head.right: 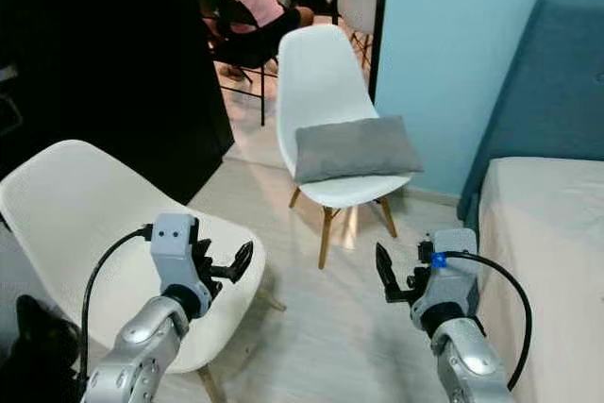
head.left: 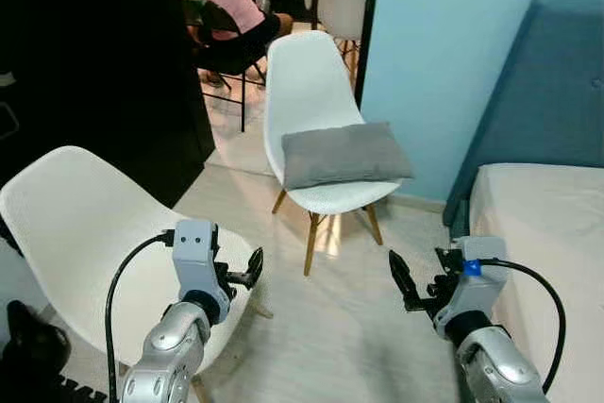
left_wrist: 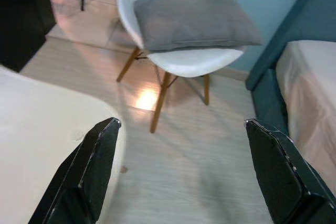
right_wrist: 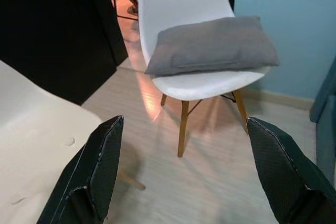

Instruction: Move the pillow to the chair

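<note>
I see the grey pillow (head.left: 345, 154) lying on the white chair (head.left: 312, 92) at 12 o'clock; left gripper (head.left: 247, 274) and right gripper (head.left: 408, 285) hover with jaws wide apart, holding nothing.

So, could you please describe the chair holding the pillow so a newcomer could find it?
Start at the light blue wall beside the bed. Just left of it stands a white chair on wooden legs. Unlike the bare white chair nearer the robot, it carries a grey pillow.

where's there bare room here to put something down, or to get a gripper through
Free: the seat of the near white chair, beside the left gripper; the bed top by the right gripper; the floor between both open grippers. Crowded: the far chair, its seat covered by the grey pillow.
</note>
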Available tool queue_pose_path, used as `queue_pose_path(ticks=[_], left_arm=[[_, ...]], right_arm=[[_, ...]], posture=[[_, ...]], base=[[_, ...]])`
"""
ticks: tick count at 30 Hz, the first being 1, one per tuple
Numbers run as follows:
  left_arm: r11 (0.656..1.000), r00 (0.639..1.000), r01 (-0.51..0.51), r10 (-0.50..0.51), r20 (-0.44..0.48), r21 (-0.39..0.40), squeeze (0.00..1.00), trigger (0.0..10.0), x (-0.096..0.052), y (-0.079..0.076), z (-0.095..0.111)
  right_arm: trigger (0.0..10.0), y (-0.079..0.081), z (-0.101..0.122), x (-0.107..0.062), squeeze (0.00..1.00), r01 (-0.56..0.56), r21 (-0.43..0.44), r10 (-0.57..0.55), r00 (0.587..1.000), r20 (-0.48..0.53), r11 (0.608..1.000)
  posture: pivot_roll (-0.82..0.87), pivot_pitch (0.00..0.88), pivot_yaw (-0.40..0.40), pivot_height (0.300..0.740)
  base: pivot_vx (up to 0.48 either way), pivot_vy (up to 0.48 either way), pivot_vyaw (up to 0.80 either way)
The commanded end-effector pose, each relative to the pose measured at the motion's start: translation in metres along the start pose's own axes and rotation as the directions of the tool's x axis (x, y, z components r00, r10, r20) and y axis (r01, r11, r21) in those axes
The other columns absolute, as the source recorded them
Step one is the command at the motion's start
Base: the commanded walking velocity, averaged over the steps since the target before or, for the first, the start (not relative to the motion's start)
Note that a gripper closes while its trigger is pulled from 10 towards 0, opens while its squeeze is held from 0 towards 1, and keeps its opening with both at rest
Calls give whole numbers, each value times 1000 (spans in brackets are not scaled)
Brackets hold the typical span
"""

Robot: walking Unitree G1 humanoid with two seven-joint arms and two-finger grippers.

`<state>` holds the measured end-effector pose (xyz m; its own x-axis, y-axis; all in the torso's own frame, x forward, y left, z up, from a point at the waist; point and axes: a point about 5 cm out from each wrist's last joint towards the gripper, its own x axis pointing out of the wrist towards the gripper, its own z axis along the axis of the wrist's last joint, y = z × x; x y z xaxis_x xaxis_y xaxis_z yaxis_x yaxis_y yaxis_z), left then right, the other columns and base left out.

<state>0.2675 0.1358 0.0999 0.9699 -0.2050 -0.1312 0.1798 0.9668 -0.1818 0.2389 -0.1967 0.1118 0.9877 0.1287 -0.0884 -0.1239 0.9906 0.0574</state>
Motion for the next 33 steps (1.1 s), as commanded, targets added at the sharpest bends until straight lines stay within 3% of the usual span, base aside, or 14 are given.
queue_pose_path(ticks=[1, 33], left_arm=[[1000, 1000, -8, 8, -12, -5, 0, 10000, -2, 2, -4], [1000, 1000, -22, 22, -21, 22, 0, 10000, -4, 3, -5]], right_arm=[[10000, 3, -3, 0, 0, -13, 15, 13, 1000, -2, 1000], [10000, 3, -4, -1, 0, -25, 21, 25, 1000, 5, 999]], posture=[[-63, 1, 3, 735], [-63, 0, 7, 735]], base=[[0, 0, 788], [0, 0, 787]])
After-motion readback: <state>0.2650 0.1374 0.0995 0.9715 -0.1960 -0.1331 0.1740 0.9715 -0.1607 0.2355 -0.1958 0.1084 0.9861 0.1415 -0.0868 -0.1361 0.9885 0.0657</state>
